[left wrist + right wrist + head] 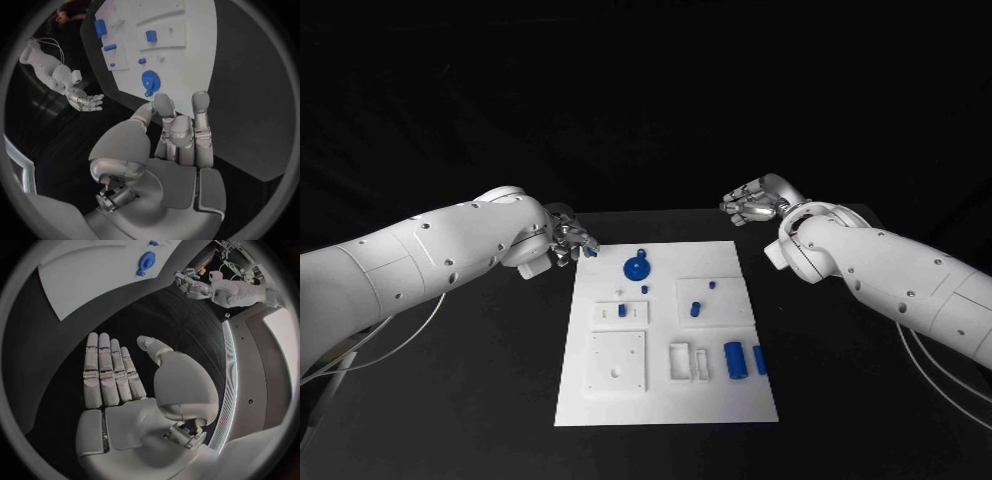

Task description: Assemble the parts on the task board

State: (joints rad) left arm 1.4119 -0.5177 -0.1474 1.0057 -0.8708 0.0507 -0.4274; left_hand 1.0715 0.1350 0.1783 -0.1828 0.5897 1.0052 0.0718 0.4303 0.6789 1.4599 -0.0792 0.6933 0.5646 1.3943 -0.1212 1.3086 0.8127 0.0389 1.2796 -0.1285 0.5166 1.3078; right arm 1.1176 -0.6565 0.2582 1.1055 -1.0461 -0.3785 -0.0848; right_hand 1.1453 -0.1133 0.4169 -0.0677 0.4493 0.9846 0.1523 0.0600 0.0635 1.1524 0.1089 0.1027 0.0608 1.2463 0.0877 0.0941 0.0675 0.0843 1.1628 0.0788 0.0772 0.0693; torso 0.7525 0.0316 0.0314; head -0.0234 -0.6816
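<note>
— Which step is it on, do you reckon?

— The grasp stage of a pick, I'd say. The white rectangular task board [664,395] lies in the middle of the black counter [473,400], and the small blue plastic parts are all but one lying loose on it or standing in it. Only the left robot hand has anything in it.

— Where's the left robot hand [565,243]?

— Just off the board's far left corner, fingers curled closed, a small blue part between them. Closest to it is the round blue gear-like disc with a short stem [635,267], at the far end of the board. A small blue peg [623,310] stands in the white block nearer the robot.

— And the other one?

— The right robot hand [759,201] hovers beyond the far right corner, well clear of the board. In its wrist picture the palm lies flat with the fingers straight, empty [119,385].

— Anything closer to us?

— A stout blue cylinder [734,359] and a narrower blue bar [760,360] lie side by side near the board's right edge, next to a white slotted block [688,362].

— So what's next?

— My guess: the left one keeps hold of its small blue part and carries it over the board. It needs a clear path, since the small pieces there sit close together.
</note>
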